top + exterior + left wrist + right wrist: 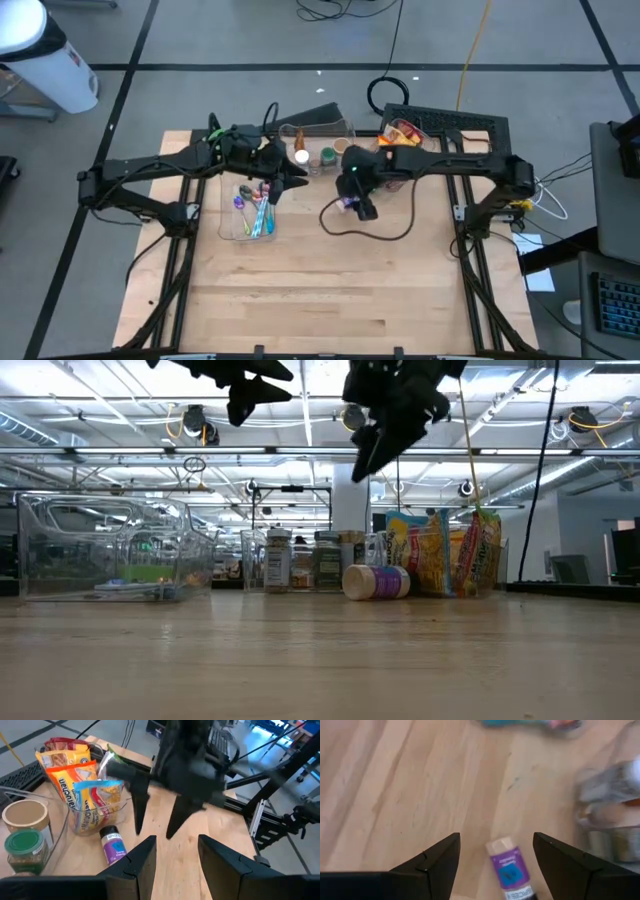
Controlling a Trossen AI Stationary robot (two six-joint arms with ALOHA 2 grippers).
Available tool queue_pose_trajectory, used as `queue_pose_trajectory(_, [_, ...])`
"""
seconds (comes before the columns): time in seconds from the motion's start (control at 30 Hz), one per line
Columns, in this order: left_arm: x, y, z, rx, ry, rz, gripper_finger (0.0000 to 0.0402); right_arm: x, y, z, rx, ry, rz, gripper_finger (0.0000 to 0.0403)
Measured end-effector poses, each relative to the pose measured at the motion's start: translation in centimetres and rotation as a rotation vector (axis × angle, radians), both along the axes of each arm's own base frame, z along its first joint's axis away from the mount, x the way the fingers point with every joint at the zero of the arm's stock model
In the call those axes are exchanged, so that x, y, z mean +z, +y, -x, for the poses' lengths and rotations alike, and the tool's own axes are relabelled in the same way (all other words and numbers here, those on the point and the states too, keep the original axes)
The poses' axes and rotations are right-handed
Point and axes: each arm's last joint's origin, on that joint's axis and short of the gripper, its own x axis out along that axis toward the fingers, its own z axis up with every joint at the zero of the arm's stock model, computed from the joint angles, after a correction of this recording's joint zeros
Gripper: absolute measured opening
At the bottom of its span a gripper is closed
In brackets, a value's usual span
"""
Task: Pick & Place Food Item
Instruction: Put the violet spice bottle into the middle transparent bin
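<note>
Wooden worktop [320, 290] under a lit hall, grey floor around, cables trailing behind.

Purple-labelled jar [377, 581] lies on its side on bare wood, near the middle of the back half, just beside a clear tub of snack bags [443, 553] (orange and yellow packets, standing upright). Upright jars [300, 560] stand in a row next to it. Clear bin [252, 210] with colourful small items sits on the left.

Right gripper [496, 851] hangs above the fallen jar, jaws spread wide, nothing between them; the jar shows in the gap in the right wrist view. Left gripper [176, 852] is raised over the clear bin, jaws parted and empty, seemingly waiting.

Step in hand, by my reading: approach to the pick, grasp not yet made. Next move calls for a descent with the jaws straddling the jar across its round body, not along its length, then closing gently since it may roll.

Writing: label text on the jar and the snack packets is visible but not legible enough to name a brand.
</note>
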Motion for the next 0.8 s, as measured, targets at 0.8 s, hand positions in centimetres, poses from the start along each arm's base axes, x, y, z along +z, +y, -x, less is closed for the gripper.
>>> queue_pose_trajectory(0.8, [0.0,-0.3,0.0,-0.076,0.004,0.094,0.0152,-9.1,-1.7,-2.1,0.164,0.317,0.240,0.0247])
